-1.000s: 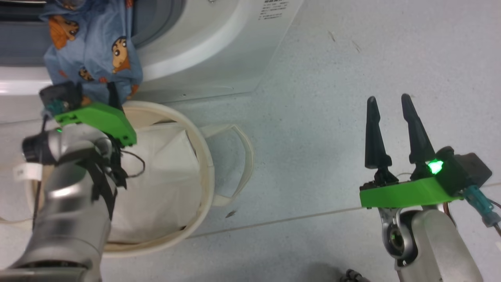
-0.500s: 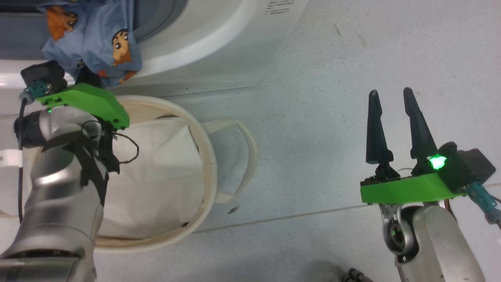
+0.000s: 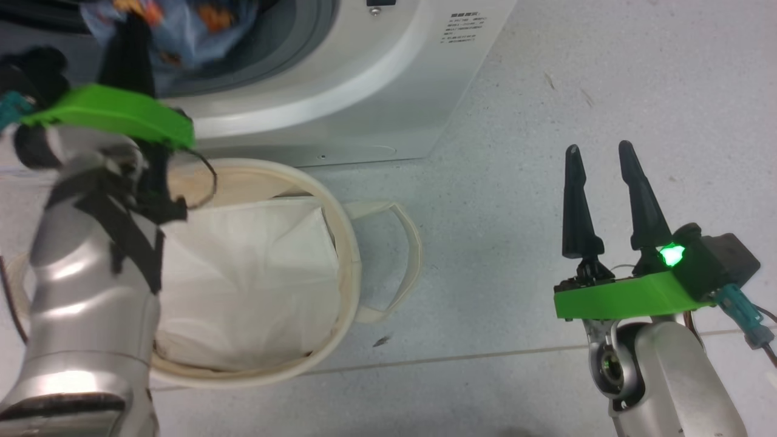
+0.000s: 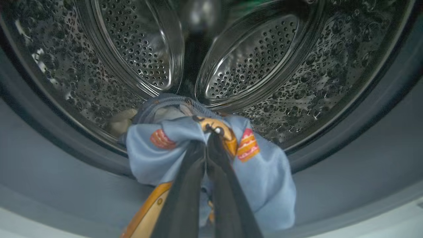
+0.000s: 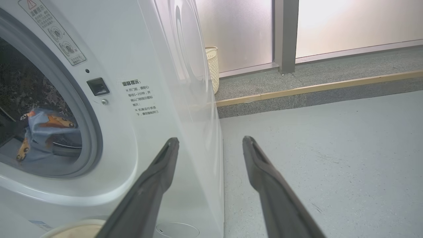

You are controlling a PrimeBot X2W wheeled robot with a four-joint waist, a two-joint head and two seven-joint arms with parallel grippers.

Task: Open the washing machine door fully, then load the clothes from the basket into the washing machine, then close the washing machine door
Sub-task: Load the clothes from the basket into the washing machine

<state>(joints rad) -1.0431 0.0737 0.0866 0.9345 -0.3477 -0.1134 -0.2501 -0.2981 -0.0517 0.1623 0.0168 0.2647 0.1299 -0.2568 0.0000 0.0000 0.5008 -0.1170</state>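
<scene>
My left gripper (image 4: 209, 137) is shut on the clothes (image 4: 264, 178), a blue garment with orange prints. The garment hangs over the grey rubber rim (image 4: 49, 155) at the mouth of the steel drum (image 4: 138, 49). From the head, the left gripper (image 3: 130, 45) reaches up into the opening of the white washing machine (image 3: 364, 91), where the blue clothes (image 3: 182, 27) bunch. The cream basket (image 3: 351, 255) stands on the floor just below the machine, under my left forearm. My right gripper (image 3: 598, 159) hovers open over bare floor to the right. The washing machine door is out of view.
A flat white sheet (image 3: 243, 273) lies inside the basket. In the right wrist view the open right gripper (image 5: 210, 142) points past the machine's front corner (image 5: 198, 115) towards grey floor, a raised kerb (image 5: 314, 89) and a pale woven bin (image 5: 213, 66) by the wall.
My left gripper has shut on the blue garment and carried it up from the machine's front into the drum mouth. The head camera has shifted. My right gripper has stayed put.
</scene>
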